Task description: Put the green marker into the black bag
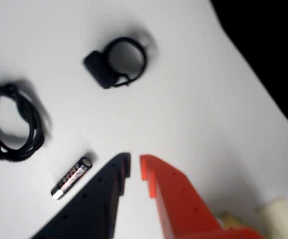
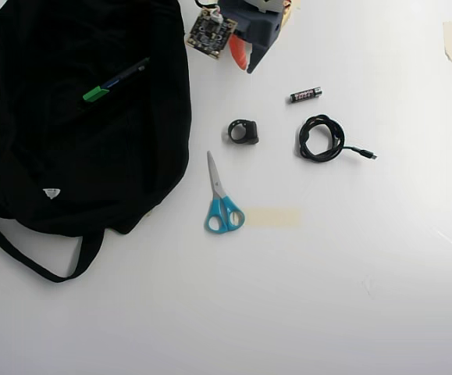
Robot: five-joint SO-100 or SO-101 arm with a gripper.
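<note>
In the overhead view the green marker [image 2: 115,80], a slim dark barrel with a bright green cap, lies slanted on top of the black bag [image 2: 93,156] at the left. My gripper [image 2: 245,56] hangs at the top edge, just right of the bag and apart from the marker. In the wrist view the gripper [image 1: 135,167] shows one black and one orange finger with tips nearly together and nothing between them. The dark mass at the wrist view's upper right is the black bag [image 1: 268,40]. The marker does not show in that view.
A small battery [image 2: 305,94] [image 1: 71,178], a black ring-shaped clip [image 2: 243,131] [image 1: 118,62] and a coiled black cable [image 2: 322,139] [image 1: 12,122] lie right of the bag. Blue-handled scissors [image 2: 221,199] and a strip of tape [image 2: 272,217] lie lower down.
</note>
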